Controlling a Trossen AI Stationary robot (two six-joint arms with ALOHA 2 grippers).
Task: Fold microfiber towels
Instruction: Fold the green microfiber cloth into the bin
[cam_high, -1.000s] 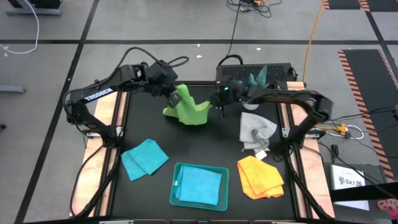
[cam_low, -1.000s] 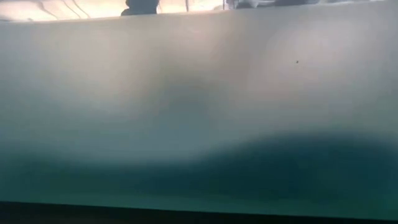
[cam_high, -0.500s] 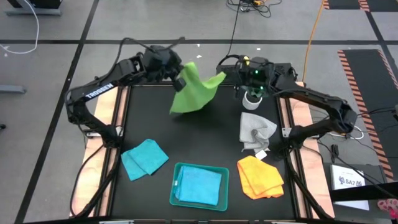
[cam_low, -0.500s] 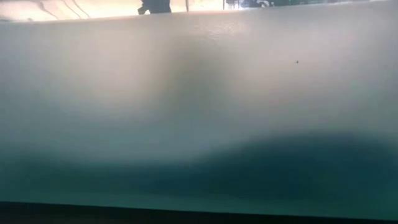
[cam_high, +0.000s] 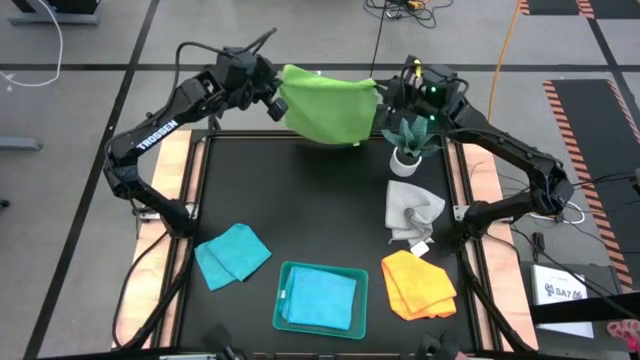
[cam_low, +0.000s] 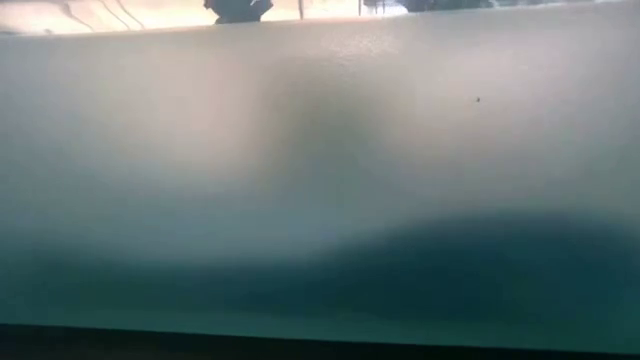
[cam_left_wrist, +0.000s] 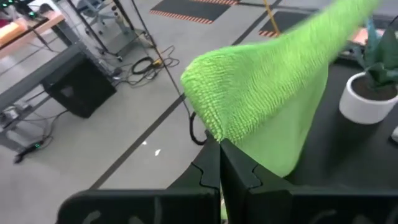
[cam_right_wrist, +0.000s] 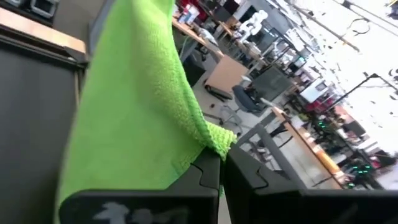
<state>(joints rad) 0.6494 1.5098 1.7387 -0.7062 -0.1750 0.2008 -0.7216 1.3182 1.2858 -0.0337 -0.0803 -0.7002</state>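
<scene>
Black counter (cam_high: 310, 215) below, I hold the lime green towel (cam_high: 325, 103) stretched aloft at its far edge, left gripper (cam_high: 276, 104) and right gripper (cam_high: 384, 97) fingers each pinching a corner; I'd lower evenly, keeping tension.

- Left arm (cam_high: 160, 135), at upper left of the high view: matte black jointed links, with white "TROSSEN" lettering along the long slanted link.
- Thin black cables loop loose above its wrist, near the frame's top.
- Right arm (cam_high: 510, 160), at upper right: the same black links; small green lights glow on its wrist housing.
- Left end effector (cam_left_wrist: 220, 163) and right end effector (cam_right_wrist: 222, 169), at bottom centre of the wrist views: two flat black fingers with notched, stepped inner edges.
</scene>
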